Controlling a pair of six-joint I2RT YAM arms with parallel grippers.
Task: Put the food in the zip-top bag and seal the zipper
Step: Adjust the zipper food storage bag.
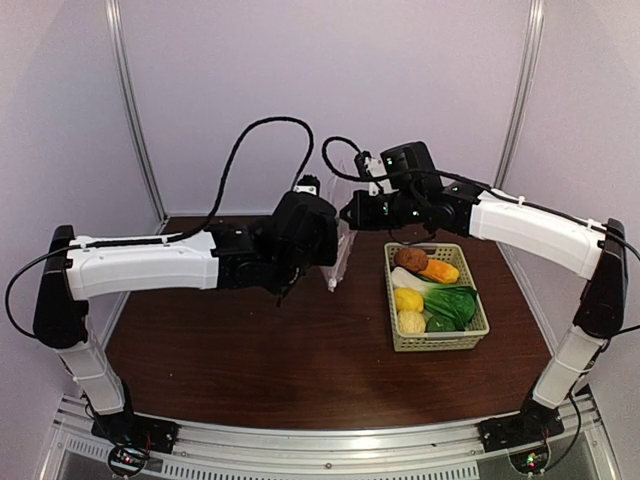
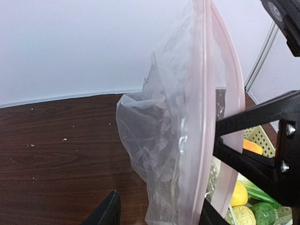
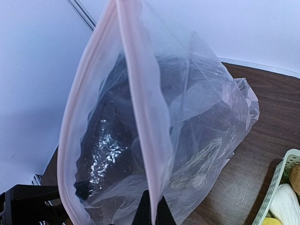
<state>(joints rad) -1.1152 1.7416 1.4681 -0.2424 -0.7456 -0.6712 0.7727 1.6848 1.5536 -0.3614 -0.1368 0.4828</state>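
Zip-top bag point(image 1: 340, 250) hangs upright btw the two arms, over rear-centre of table point(image 1: 250, 340), just left of basket point(image 1: 398, 318). Contact of bag bottom w/ table: cannot tell.

Zipper point(image 3: 133, 89): two pink strips, parted, so mouth is open.

R gripper point(image 3: 151, 208): fingers closed narrow, pinching one zipper strip.

L gripper point(image 2: 157, 216): fingers half open, a zipper strip btw them. Whether either finger touches the bag: cannot tell.

Food point(image 1: 432, 295) lies in basket, apart from bag:
- brown round piece point(image 1: 410, 259) and orange piece point(image 1: 440, 271) at far end
- bok choy point(image 1: 452, 303) at centre-right
- lemon and pale round piece at left
- green pepper point(image 1: 440, 324) at near end
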